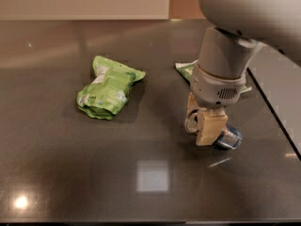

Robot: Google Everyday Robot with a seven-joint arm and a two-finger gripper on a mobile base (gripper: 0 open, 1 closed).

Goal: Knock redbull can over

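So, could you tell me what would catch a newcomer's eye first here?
The big grey arm at right, its gripper low over the dark table, right around the redbull can, which looks tipped. Next, the crumpled green snack bag left of centre; a second bag peeks out behind the arm.

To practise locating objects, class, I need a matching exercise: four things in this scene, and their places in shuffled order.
1 redbull can
2 gripper
3 crumpled green snack bag
4 far green snack bag

A left part of the table
B partly hidden behind the arm
C low over the table, right of middle
D between the gripper's fingers, blue end showing

Pairs: 1-D, 2-C, 3-A, 4-B
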